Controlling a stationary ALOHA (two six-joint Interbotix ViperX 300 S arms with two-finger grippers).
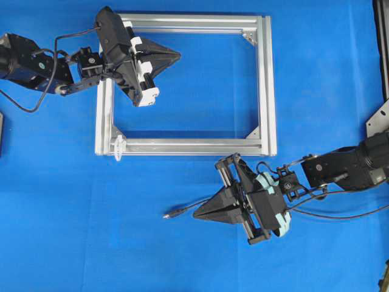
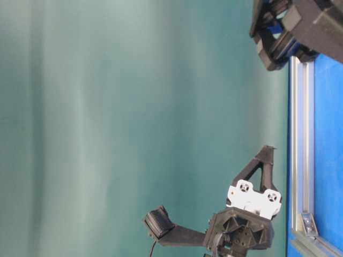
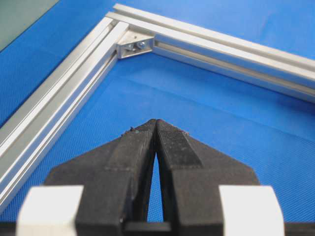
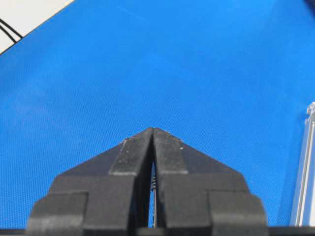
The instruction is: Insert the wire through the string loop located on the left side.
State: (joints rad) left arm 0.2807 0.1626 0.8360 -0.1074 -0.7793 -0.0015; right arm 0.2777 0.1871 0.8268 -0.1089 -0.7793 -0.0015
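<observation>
The wire (image 1: 185,209) is a thin black cable on the blue mat, and its small plug tip (image 1: 168,214) points left. My right gripper (image 1: 196,214) sits over it just right of the plug, below the silver frame (image 1: 265,91). Its tips (image 4: 153,130) are pressed together, and the thin wire (image 4: 153,189) shows in the slit behind them. The string loop (image 1: 118,146) is a tiny whitish thread at the frame's lower left corner, up and to the left of the plug. My left gripper (image 1: 178,56) is shut and empty over the frame's upper left part (image 3: 156,121).
The frame's bars (image 3: 74,83) and a corner bracket (image 3: 135,45) lie ahead of the left gripper. One frame bar (image 4: 302,182) shows at the right edge of the right wrist view. Thicker arm cables (image 1: 340,214) trail right of the right arm.
</observation>
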